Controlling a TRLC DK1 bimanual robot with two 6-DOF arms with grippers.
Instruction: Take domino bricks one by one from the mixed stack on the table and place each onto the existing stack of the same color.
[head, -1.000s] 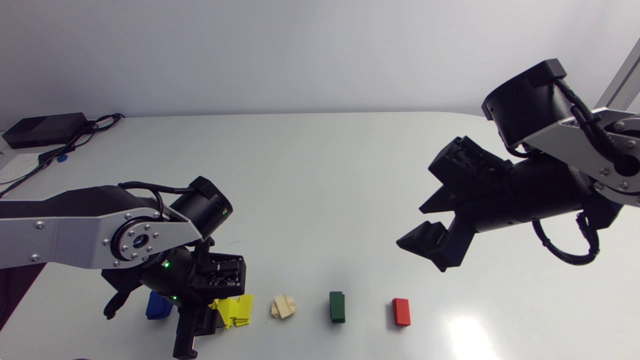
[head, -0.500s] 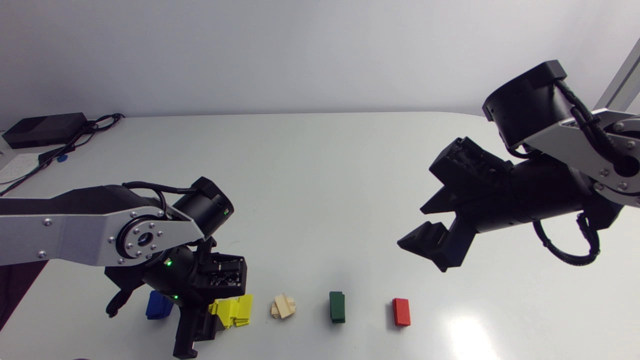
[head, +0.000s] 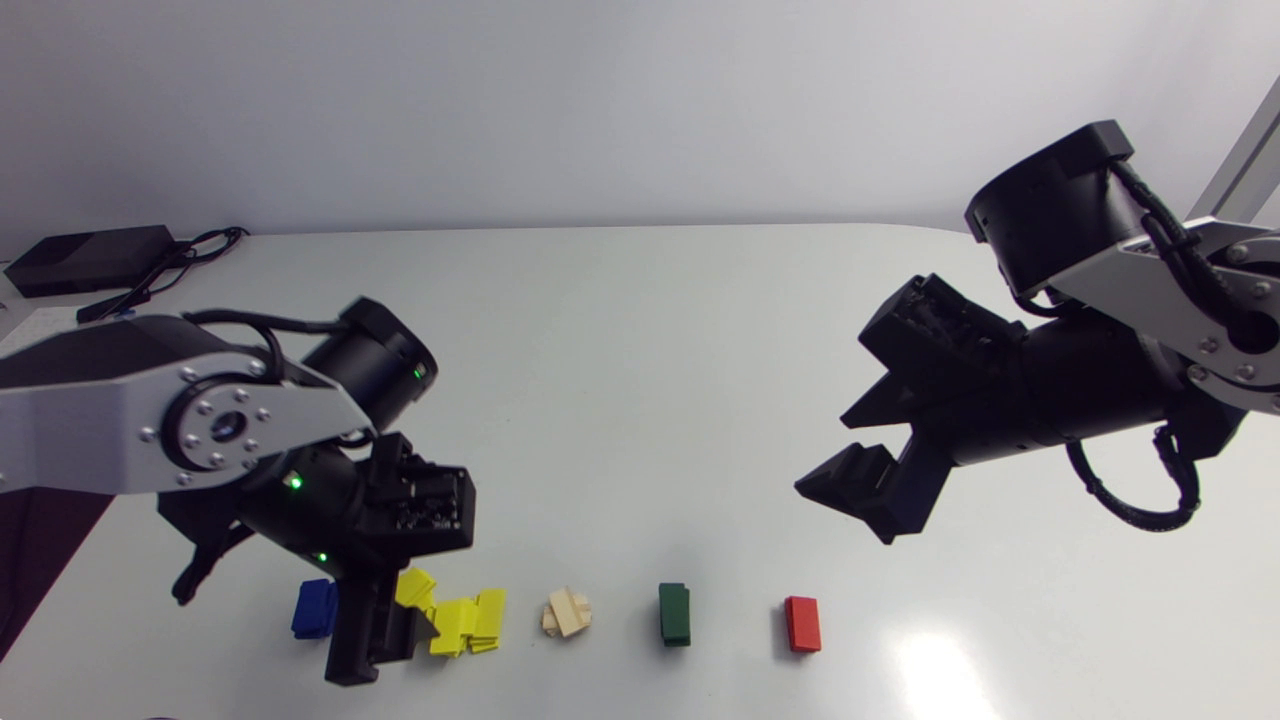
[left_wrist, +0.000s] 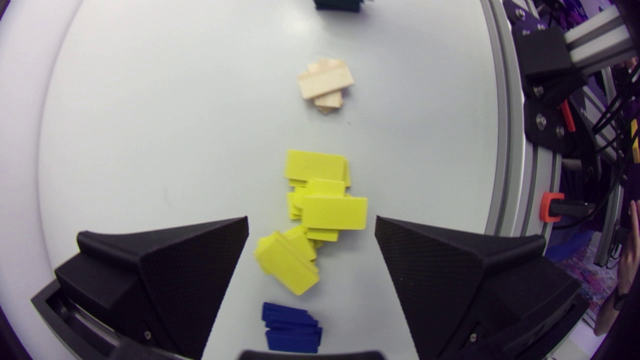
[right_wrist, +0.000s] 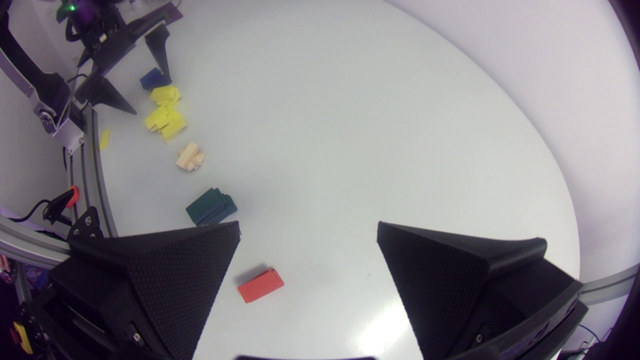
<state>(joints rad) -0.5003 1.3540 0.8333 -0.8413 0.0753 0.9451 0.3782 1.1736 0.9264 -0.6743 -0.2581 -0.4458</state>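
A white table (head: 640, 330) with a rounded edge stands before a plain pale wall (head: 600, 100). Well beyond the left gripper (left_wrist: 311, 220), at the table's far corner, lies a flat black box (head: 85, 258) with black cables (head: 150, 275). Bright glare (head: 940, 665) marks the tabletop near the right gripper (head: 820, 450).

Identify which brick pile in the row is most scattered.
The yellow pile: its bricks lie spread and skewed under the open left claw. The blue pile, green pile and red pile are compact, the wooden pile merely crossed.
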